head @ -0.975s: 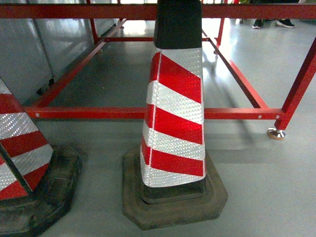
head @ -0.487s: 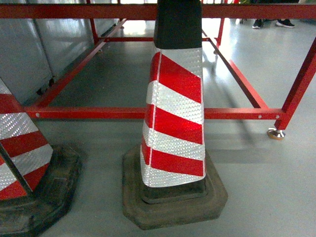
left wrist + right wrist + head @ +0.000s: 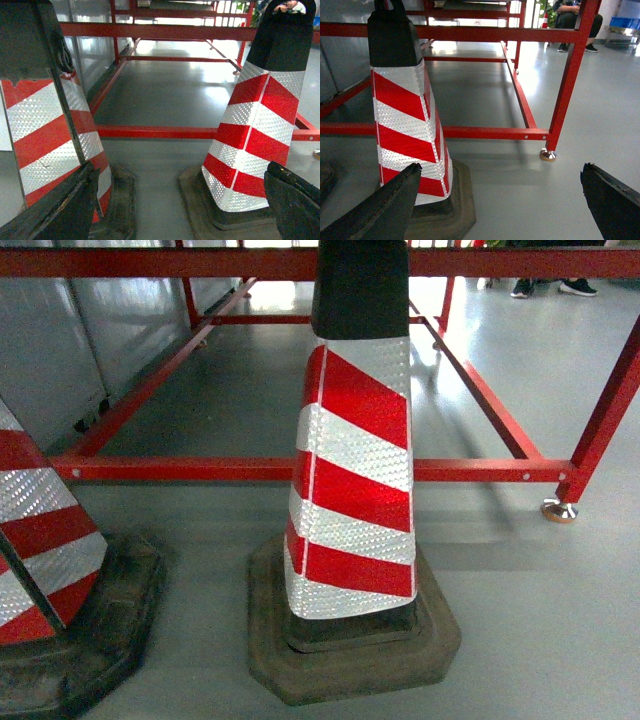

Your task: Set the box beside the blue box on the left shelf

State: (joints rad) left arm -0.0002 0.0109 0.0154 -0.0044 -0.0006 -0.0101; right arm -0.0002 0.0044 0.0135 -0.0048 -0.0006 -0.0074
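Nothing moved since earlier head frames. Left hand (image 3: pixel 170 210) spread, empty; right hand (image 3: pixel 505 205) spread, empty. Blue box in view far off, ahead and to the right of the right hand; roller shelf's direction from either hand cannot be told. Striped cone (image 3: pixel 355 470) stands ahead, second cone (image 3: pixel 40 540) left, red frame (image 3: pixel 300 468) behind, grey floor (image 3: pixel 540 620).

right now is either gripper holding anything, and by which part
Nothing is held. The left gripper and the right gripper both have their jaws spread wide with only floor and traffic cones between them. A blue box is in view.
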